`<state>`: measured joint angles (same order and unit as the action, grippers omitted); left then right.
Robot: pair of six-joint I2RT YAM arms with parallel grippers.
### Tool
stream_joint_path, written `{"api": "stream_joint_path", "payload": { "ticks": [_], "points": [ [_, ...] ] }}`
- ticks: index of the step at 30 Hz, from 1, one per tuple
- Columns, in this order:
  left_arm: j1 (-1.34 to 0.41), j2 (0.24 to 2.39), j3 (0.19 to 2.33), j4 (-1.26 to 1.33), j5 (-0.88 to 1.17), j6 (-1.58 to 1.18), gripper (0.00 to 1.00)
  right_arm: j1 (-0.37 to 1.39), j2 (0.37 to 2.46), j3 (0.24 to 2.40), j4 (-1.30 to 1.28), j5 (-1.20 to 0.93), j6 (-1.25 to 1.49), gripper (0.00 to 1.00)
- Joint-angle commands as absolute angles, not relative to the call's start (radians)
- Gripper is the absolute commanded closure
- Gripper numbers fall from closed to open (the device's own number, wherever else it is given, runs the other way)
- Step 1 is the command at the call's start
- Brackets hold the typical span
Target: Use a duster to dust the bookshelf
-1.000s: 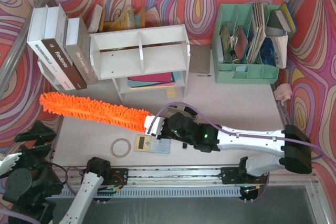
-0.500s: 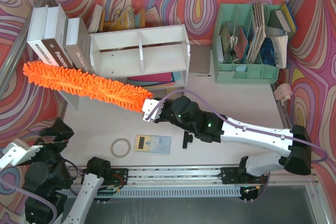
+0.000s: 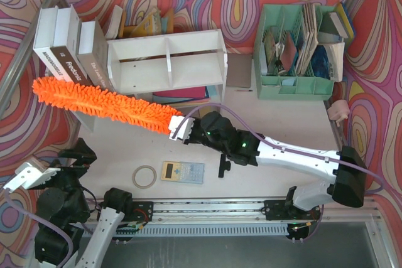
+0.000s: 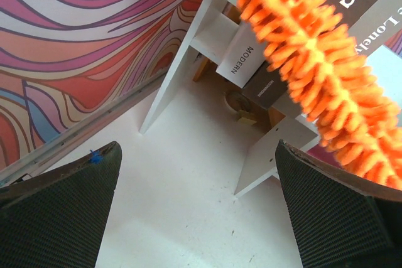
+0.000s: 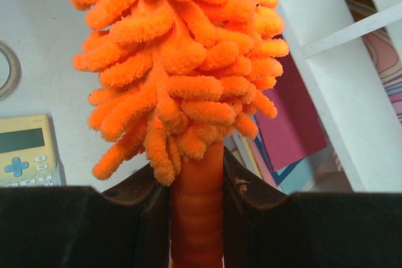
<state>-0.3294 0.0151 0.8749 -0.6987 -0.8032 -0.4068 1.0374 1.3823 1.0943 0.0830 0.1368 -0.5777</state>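
The bright-orange fluffy duster (image 3: 107,106) slants from the books at the left down to my right gripper (image 3: 179,131). It crosses in front of the lower left corner of the white bookshelf (image 3: 166,61); whether it touches I cannot tell. In the right wrist view my right gripper (image 5: 195,186) is shut on the ribbed orange handle, the duster's head (image 5: 182,61) stands straight ahead, and the bookshelf (image 5: 326,61) with coloured folders is at the right. My left gripper (image 3: 78,153) sits high at the left, wide open (image 4: 198,149) over bare table, with the duster (image 4: 314,54) above it.
Thick books (image 3: 69,54) lean at the shelf's left. A mint-green file organizer (image 3: 295,48) stands at the back right. A calculator (image 3: 182,172), a tape ring (image 3: 144,176) and a small black part (image 3: 223,169) lie near the front edge. Patterned walls close in the left, back and right.
My right arm has carried the duster up from the table towards the shelf, its tip swinging to the books at the left. My left arm has crept down towards the books.
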Motion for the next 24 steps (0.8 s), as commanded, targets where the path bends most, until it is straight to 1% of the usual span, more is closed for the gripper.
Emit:
{"api": "stream_joint_path", "payload": {
  "ticks": [1, 10, 14, 24],
  "points": [
    [-0.336, 0.006, 0.865, -0.677, -0.828, -0.395, 0.02, 1.026, 1.405, 1.095, 0.123, 0.150, -0.532, 1.00],
    [-0.336, 0.006, 0.862, -0.683, -0.838, -0.397, 0.01, 0.976, 1.392, 1.140, 0.144, 0.110, -0.549, 1.00],
    [-0.336, 0.021, 0.867, -0.694, -0.864, -0.403, 0.01, 0.977, 1.379, 1.203, 0.038, 0.050, -0.552, 1.00],
    [-0.336, 0.038, 0.866, -0.695, -0.860, -0.405, 0.01, 0.978, 1.254, 1.177, 0.022, 0.033, -0.552, 1.00]
  ]
}}
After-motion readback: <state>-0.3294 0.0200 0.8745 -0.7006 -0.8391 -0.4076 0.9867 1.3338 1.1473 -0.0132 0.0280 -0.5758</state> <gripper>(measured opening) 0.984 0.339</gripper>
